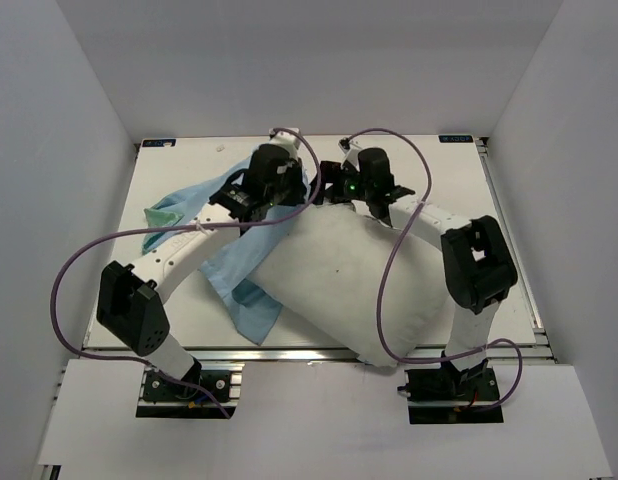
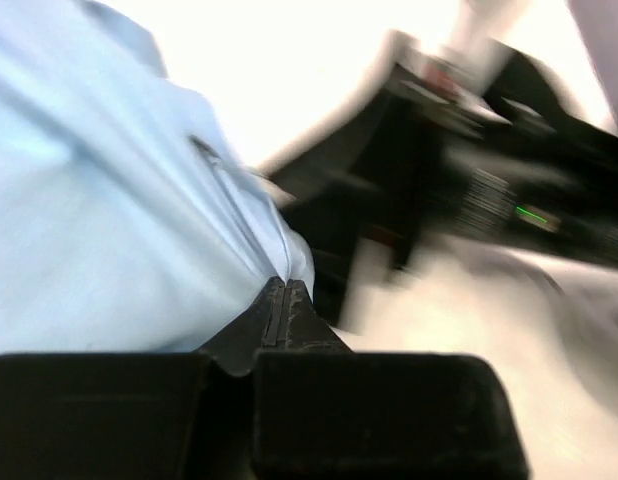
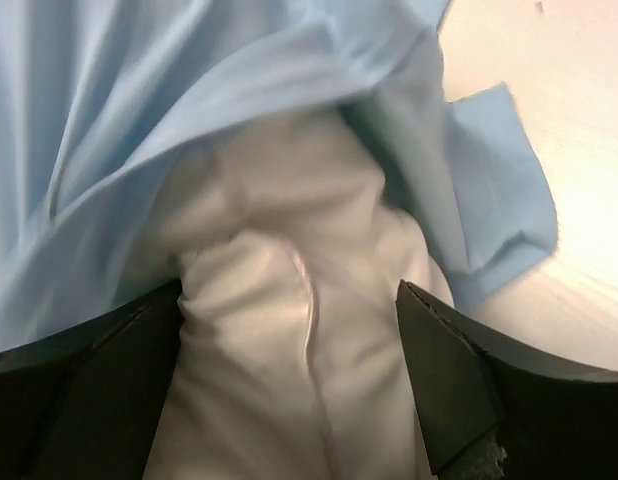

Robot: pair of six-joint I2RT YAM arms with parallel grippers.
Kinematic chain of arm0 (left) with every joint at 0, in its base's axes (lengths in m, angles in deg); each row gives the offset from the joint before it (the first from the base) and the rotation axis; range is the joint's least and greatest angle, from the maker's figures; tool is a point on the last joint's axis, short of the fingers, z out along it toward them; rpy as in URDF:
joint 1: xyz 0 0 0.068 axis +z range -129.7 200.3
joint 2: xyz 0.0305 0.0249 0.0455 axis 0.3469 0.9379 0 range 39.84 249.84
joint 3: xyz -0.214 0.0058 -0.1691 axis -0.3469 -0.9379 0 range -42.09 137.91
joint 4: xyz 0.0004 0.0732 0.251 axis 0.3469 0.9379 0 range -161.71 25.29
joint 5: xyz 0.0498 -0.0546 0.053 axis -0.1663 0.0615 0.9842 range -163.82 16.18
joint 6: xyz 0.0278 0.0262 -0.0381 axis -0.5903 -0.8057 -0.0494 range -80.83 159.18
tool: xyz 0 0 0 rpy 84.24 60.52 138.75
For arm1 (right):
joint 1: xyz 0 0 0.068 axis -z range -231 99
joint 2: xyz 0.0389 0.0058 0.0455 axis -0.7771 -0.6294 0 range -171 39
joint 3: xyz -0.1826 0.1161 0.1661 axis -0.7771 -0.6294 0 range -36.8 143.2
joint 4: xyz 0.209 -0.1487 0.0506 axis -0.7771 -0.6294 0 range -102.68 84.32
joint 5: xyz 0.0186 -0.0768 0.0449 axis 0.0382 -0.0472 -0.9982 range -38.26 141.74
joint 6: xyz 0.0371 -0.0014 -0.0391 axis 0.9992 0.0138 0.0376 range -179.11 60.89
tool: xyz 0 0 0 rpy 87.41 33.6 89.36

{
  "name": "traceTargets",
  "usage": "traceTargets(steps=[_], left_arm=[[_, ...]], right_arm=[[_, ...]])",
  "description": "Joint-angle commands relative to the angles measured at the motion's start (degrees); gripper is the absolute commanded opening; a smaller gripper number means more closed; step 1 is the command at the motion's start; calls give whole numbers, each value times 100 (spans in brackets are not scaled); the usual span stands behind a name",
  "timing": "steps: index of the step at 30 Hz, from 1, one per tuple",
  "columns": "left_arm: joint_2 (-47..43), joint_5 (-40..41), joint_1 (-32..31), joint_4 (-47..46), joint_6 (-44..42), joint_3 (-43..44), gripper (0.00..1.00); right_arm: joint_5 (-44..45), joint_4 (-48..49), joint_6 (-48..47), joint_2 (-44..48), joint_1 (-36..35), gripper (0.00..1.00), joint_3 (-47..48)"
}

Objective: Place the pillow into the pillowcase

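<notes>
Top external view: the plump white speckled rectangular pillow (image 1: 339, 280) lies aslant from the white table's (image 1: 469, 200) near edge to its middle. At the pillow's far end the right gripper (image 3: 289, 292) stands spread astride it. The left gripper (image 2: 284, 292), pressed together, pinches the thin light-blue pillowcase (image 1: 234, 275) draped there.

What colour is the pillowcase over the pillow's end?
Plain light blue pillowcase, clearest from right wrist.

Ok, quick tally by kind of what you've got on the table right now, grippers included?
Pillows: 1, the white pillow
Pillowcases: 1, the light blue pillowcase
Grippers: 2, the left gripper and the right gripper
Total: 4
</notes>
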Motion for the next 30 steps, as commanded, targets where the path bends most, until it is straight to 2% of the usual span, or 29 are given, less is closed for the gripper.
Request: traceTargets(steps=[1, 3, 4, 6, 7, 10, 11, 12, 16, 19, 22, 25, 28, 29, 30], left_arm=[[92, -274, 266, 387, 28, 509, 0], [171, -255, 266, 449, -157, 668, 6], [241, -247, 266, 458, -166, 730, 12], [321, -211, 275, 510, -227, 897, 19], [399, -211, 284, 554, -236, 959, 33], [479, -229, 293, 739, -306, 1161, 65], [453, -229, 293, 791, -324, 1187, 87], [427, -194, 293, 870, -324, 1188, 97], [23, 210, 293, 1143, -88, 1092, 98], [-618, 771, 293, 1380, 264, 672, 98], [-1478, 1326, 293, 1819, 1054, -21, 98], [-2384, 1757, 293, 2416, 2012, -873, 98], [-3164, 1942, 293, 3085, 2864, -1473, 98], [-3342, 1916, 293, 3164, 2945, -1902, 98], [-3509, 1803, 293, 3200, 2998, -2115, 98]], right_arm=[[-556, -2153, -1021, 278, 106, 89, 659], [-477, -3005, -1347, 339, 106, 89, 924], [-433, -3219, -1601, 374, 115, 89, 1091], [-179, -3458, -1743, 531, 115, 89, 1136], [-56, -3711, -1840, 585, 133, 89, 1154], [462, -4151, -1990, 822, 168, 89, 1224], [655, -4240, -2042, 883, 203, 89, 1233], [718, -4328, -2095, 997, 247, 89, 1259], [1166, -4680, -2314, 1349, 291, 89, 1339], [1254, -4768, -2587, 1683, 300, 89, 1347], [1360, -4768, -2772, 2052, 291, 89, 1321], [913, -4864, -3027, 2395, 265, 89, 1251], [1243, -4865, -3603, 2808, -515, 89, 901], [1924, -4786, -3781, 2931, -1275, 89, 751], [2166, -4673, -3931, 3123, -1639, 89, 593]])
